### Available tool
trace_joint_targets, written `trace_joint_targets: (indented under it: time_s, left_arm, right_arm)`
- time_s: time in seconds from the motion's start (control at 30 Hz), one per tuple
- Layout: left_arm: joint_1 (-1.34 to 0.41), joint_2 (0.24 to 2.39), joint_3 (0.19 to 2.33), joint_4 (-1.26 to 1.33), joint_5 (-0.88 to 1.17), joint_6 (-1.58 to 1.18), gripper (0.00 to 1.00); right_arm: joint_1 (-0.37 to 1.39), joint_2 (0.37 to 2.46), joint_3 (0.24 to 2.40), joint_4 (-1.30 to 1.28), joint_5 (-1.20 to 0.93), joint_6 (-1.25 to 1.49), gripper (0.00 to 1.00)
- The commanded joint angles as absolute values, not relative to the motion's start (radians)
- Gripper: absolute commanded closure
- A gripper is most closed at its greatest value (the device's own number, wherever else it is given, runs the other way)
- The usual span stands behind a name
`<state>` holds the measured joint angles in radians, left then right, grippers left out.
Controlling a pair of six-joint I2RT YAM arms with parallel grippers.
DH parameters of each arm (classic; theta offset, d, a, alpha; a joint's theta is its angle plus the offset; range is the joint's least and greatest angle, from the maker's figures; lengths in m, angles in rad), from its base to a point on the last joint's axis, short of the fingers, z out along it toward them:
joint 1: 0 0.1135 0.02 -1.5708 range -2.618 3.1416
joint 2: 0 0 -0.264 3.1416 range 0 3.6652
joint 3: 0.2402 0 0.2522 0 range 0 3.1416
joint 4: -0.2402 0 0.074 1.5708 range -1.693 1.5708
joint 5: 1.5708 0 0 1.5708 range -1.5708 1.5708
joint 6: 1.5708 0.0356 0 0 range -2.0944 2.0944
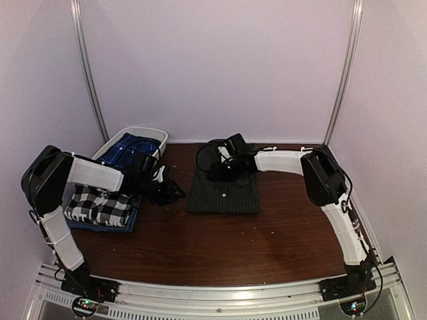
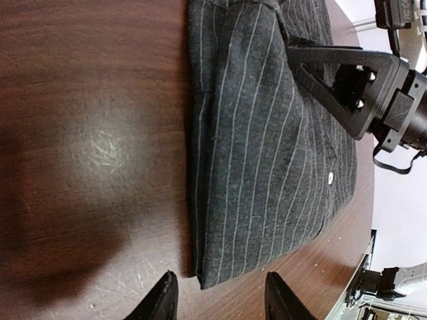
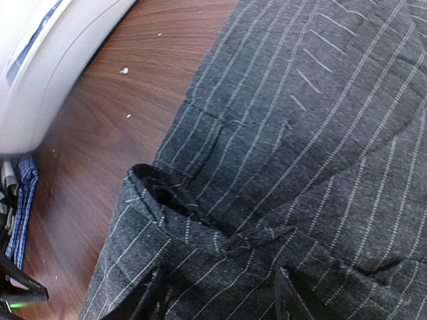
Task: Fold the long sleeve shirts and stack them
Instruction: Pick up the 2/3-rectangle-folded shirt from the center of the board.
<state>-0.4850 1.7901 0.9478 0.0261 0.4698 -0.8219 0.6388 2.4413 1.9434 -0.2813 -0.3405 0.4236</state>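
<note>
The charcoal pinstriped shirt (image 1: 223, 193) lies folded in a rectangle at the table's middle. My left gripper (image 1: 171, 192) is open just left of it; in the left wrist view (image 2: 220, 303) its jaws straddle the near corner of the fold (image 2: 267, 167) without touching it. My right gripper (image 1: 224, 171) is open and low over the shirt's collar end (image 3: 200, 213); it also shows in the left wrist view (image 2: 347, 87). The black-and-white checked shirt (image 1: 100, 205) lies folded at the left on a dark blue cloth (image 1: 107, 225).
A white basket (image 1: 157, 135) at the back left holds blue cloth (image 1: 130, 150); its wall shows in the right wrist view (image 3: 47, 73). The table is dark wood (image 1: 220, 247). White walls close it in at back and sides.
</note>
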Motion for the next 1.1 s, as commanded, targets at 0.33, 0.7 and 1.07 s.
trace_joint_targets:
  time_s: [0.33, 0.7, 1.07]
  left_arm:
    - [-0.536, 1.828, 0.968, 0.017, 0.378, -0.78, 0.59]
    - [-0.587, 1.882, 1.014, -0.049, 0.348, -0.776, 0.65]
    - [-0.603, 1.897, 1.011, -0.044, 0.37, -0.813, 0.98]
  right_arm:
    - [0.622, 2.209, 1.826, -0.285, -0.345, 0.396, 0.37]
    - [0.513, 2.081, 1.507, -0.12, -0.482, 0.412, 0.56]
    - [0.431, 2.184, 1.478, -0.068, -0.46, 0.494, 0.63]
